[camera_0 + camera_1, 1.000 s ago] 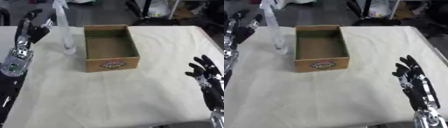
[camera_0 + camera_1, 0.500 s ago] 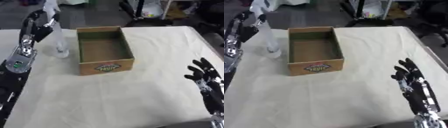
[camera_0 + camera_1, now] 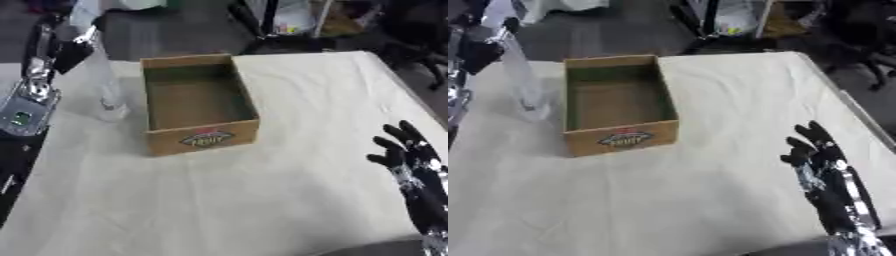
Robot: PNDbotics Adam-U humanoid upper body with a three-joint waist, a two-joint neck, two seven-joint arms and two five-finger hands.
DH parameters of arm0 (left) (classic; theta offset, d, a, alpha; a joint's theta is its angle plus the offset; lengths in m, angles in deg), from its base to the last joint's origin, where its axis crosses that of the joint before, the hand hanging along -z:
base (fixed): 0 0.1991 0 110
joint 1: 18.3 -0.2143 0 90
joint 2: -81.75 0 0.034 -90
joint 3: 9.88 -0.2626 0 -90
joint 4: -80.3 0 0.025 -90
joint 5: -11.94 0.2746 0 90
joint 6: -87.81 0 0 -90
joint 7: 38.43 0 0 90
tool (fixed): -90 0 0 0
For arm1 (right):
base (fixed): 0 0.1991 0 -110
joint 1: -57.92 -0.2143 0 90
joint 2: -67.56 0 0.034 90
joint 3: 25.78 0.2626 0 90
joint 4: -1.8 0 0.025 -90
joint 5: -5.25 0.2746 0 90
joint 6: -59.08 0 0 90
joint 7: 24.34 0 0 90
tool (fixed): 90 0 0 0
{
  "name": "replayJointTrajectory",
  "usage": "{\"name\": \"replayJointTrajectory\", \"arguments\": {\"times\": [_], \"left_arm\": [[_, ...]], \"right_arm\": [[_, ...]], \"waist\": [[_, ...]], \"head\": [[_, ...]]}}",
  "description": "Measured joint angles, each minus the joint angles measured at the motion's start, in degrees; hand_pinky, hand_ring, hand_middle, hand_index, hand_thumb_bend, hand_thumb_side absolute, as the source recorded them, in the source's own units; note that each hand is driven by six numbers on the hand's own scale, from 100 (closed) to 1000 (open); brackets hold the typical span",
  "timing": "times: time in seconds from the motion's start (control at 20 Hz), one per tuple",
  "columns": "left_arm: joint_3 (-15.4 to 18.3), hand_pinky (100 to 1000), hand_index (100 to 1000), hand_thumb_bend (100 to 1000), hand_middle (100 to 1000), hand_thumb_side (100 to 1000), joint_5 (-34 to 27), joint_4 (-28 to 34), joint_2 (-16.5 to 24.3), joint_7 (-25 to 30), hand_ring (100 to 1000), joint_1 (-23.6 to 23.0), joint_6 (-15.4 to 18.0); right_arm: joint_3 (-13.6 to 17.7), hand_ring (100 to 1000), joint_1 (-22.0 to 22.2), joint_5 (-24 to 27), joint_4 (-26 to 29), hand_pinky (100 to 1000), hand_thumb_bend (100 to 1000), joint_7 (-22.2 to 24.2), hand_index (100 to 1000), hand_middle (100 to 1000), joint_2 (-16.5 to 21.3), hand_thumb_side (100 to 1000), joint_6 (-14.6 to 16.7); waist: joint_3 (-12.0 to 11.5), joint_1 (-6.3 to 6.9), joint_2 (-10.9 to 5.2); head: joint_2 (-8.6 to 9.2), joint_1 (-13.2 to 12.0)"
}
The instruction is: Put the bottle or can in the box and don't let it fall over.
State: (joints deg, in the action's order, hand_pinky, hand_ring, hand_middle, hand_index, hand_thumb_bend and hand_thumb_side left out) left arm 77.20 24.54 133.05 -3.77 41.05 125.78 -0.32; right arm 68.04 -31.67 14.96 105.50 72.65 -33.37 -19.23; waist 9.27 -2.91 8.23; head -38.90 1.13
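Tabletop [image 3: 289, 190], bottle [image 3: 98, 75] beside left hand [image 3: 54, 47]

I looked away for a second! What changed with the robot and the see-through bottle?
The left hand has closed in on the clear bottle, now right against its upper part; whether it grips is unclear. The bottle stands upright left of the cardboard box, which remains empty. The right hand stays open at the lower right.
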Motion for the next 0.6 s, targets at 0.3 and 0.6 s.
{"name": "replayJointTrajectory", "arguments": {"times": [0.3,0.6], "left_arm": [[0.34,603,883,487,876,624,0.08,-0.81,0.70,-0.02,978,0.53,0.05],[0.76,603,884,485,877,628,0.62,-2.50,1.41,-0.09,979,1.18,0.14]], "right_arm": [[-0.39,891,-0.46,0.18,0.00,745,209,0.54,1000,913,0.25,423,-0.05],[-0.69,892,-0.50,0.39,0.00,745,207,0.93,1000,913,0.27,423,-0.01]], "waist": [[1.45,0.23,0.37],[2.46,0.42,0.62]], "head": [[0.71,-0.07],[1.30,-1.29]]}}
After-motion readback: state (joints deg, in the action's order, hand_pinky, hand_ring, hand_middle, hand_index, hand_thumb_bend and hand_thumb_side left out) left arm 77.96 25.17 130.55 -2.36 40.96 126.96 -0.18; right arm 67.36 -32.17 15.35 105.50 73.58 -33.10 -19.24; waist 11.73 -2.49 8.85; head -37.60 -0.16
